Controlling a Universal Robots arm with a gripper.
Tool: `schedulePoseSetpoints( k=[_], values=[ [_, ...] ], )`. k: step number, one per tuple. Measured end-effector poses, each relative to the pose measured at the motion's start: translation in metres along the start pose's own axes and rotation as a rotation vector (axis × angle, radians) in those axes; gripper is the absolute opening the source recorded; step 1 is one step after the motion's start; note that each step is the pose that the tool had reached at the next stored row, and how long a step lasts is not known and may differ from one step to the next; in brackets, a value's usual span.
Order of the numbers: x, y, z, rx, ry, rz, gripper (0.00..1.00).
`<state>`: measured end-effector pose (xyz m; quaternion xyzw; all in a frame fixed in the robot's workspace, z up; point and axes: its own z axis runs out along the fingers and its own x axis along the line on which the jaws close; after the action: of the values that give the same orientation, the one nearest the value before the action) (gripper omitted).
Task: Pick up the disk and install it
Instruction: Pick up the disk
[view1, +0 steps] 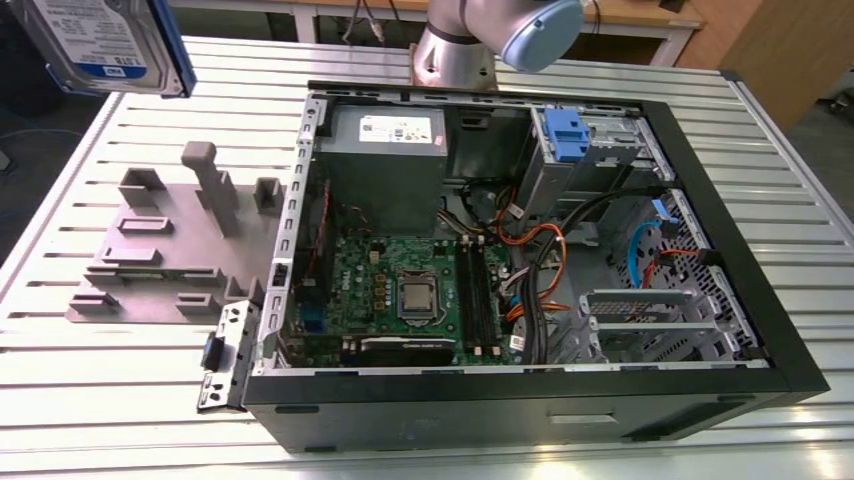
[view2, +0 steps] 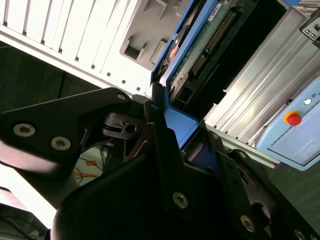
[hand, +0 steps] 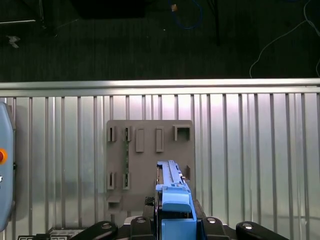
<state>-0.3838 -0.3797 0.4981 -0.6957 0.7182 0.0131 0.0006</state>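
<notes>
You have the claw (view2: 182, 132) clamped shut on the disk (view1: 104, 42) by its blue carrier, held high above the grey fixture plate (view1: 160, 250) on the slatted surface (view1: 107, 400).

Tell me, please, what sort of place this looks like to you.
Probably a robotics lab or test bench for computer assembly: an opened desktop computer case lies on a slatted metal table, a grey fixture plate sits beside it, and the gripper holds the disk.
</notes>
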Motion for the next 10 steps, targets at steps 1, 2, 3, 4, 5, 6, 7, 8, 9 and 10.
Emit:
schedulePoseSetpoints(
  k=[1,2,3,4,5,6,7,8,9,10],
  values=[
    [0.0001,-0.0019,-0.0001,-0.0002,0.0001,0.000,0.36],
    [0.0002,-0.0038,-0.0001,-0.0002,0.0000,0.000,0.36],
    [0.0002,-0.0058,-0.0001,-0.0004,0.0000,0.000,0.36],
    [0.0003,-0.0076,-0.0001,-0.0005,0.0000,0.000,0.36],
    [0.0004,-0.0095,-0.0002,-0.0007,0.0001,0.000,0.36],
    [0.0004,-0.0113,-0.0002,-0.0008,0.0001,0.000,0.36],
    [0.0005,-0.0133,-0.0003,-0.0010,0.0001,0.000,0.36],
    [0.0005,-0.0153,-0.0003,-0.0010,0.0001,0.000,0.36],
    [0.0005,-0.0175,-0.0003,-0.0012,0.0000,0.000,0.36],
    [0.0006,-0.0192,-0.0003,-0.0013,0.0001,0.000,0.36]
  ],
)
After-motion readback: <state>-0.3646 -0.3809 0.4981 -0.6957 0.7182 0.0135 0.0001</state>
